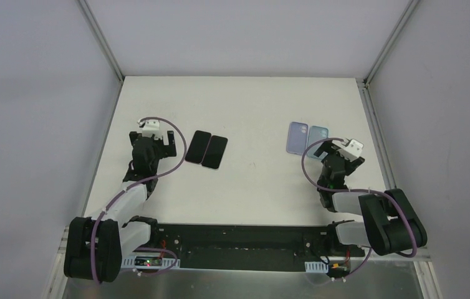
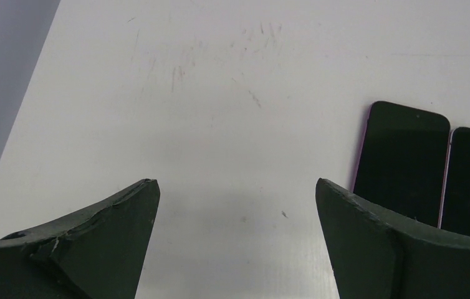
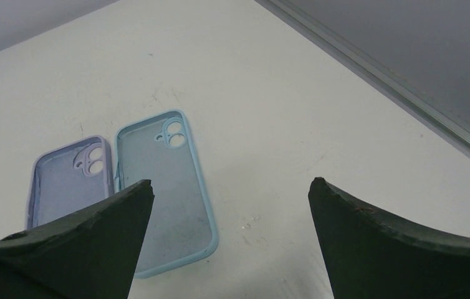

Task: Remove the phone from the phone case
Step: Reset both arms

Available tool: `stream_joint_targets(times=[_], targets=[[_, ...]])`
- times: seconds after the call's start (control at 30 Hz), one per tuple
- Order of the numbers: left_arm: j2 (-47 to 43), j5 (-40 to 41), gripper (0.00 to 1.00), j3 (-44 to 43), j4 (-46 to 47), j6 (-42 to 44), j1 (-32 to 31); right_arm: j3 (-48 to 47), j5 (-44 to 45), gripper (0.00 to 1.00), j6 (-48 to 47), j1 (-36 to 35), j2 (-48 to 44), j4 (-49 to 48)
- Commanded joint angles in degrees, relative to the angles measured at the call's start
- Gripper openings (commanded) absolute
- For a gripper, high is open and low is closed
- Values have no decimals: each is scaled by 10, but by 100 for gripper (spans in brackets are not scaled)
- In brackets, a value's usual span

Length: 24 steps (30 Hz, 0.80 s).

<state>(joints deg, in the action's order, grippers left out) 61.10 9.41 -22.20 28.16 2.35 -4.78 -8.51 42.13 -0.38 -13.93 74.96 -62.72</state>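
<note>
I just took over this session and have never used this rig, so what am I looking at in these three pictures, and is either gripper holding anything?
The top picture looks down on two robot arms bolted at the near edge of a white table. The other two come from cameras on each wrist, with dark fingers at the bottom. Two bare black phones lie beside the left gripper. An empty purple case and an empty blue case lie by the right gripper. Both grippers are open and hold nothing.

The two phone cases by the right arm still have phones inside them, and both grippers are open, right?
Not quite. The purple case and the blue case are empty; the right wrist view shows their bare insides. The two phones lie near the left gripper. It and the right gripper are open.
</note>
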Motion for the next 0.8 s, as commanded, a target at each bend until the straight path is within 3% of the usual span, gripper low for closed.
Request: stream_joint_targets(times=[0.0,0.07,0.13,0.17,0.2,0.27,0.57,0.67,0.77], targets=[[-8,-33,100,26,9,-17,0,-32,-39,99,30,28,-24,22],[10,9,100,26,17,-19,-6,-29,-92,99,52,58,-34,43],[15,110,100,37,55,-34,-4,-21,-171,99,67,85,-34,52],[21,114,100,38,63,-58,7,-7,-196,99,57,96,4,-43],[35,107,100,36,71,-62,11,-6,-187,99,48,93,26,-63],[76,94,100,25,91,-50,2,-47,-193,99,68,96,-9,79],[89,137,100,26,109,-41,-20,-57,-198,99,74,109,1,78],[96,133,100,77,200,-54,-8,-40,-232,99,54,104,-1,47],[107,139,100,66,195,-49,-14,-49,-224,99,59,104,1,61]])
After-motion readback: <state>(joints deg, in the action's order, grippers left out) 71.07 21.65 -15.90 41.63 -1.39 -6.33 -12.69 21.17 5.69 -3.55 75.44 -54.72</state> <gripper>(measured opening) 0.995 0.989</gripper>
